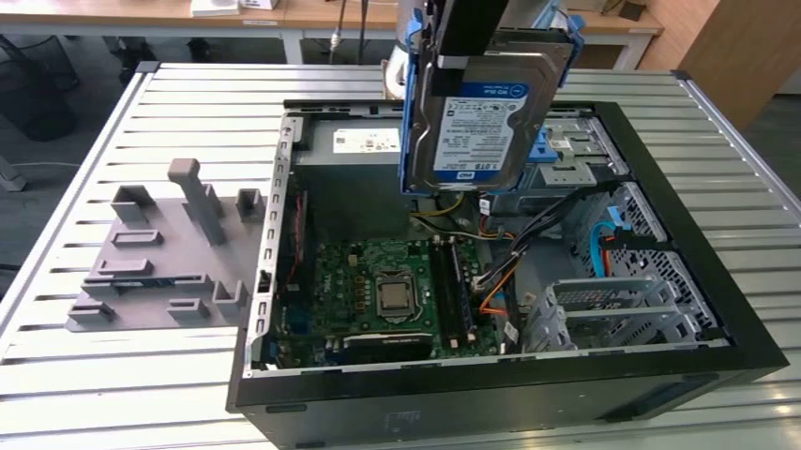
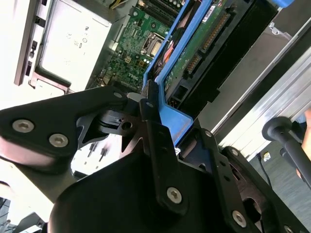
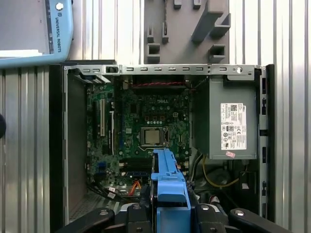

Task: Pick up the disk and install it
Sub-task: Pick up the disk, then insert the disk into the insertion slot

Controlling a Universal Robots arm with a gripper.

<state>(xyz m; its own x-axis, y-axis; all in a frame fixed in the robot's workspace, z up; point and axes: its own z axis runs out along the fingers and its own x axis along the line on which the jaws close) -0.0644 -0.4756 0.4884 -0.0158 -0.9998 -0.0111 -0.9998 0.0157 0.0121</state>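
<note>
**Silver-grey disk hanging upright over the open case**

Claw (image 3: 168, 206) is pinching the disk (image 1: 482, 122) by its blue top rail. The disk is hanging below it, long axis vertical, above the computer case (image 1: 501, 403) on the bench (image 1: 188, 94). The disk is hiding part of the case's far edge.

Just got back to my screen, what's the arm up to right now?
The arm's pincer is clamped on the disk at its blue side rail. It holds the disk upright, label toward the exterior camera, above the open computer case. The disk hangs near the power supply, not yet seated in any bay. A grey fixture lies beside the case.
</note>
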